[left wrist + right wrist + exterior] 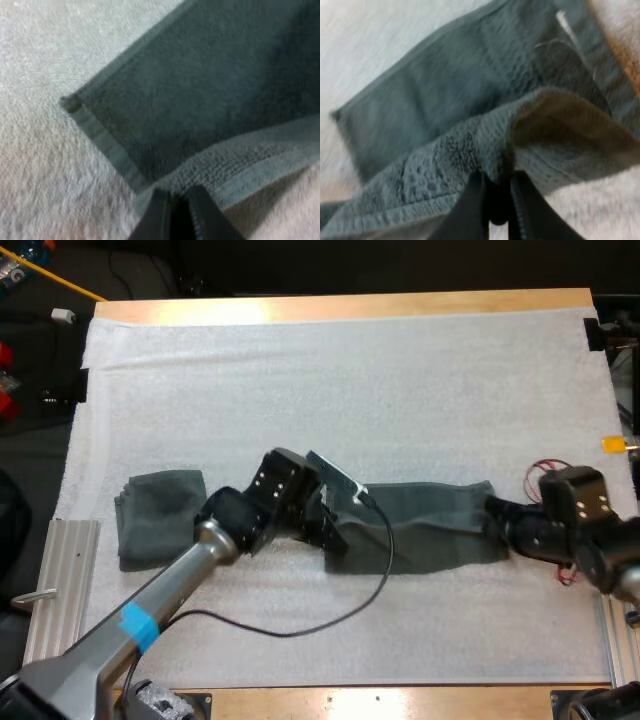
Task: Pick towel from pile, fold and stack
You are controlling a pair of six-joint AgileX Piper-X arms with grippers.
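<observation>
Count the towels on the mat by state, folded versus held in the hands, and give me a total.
Folded towel, lying alone toward the left side of the mat: 1
Stretched towel, pinched at one end by the left hand and at the other by the right hand: 1
Total: 2 towels

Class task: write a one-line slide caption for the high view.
Left gripper and right gripper pinch opposite ends of a towel spread on the mat, a folded towel beside it.
</observation>
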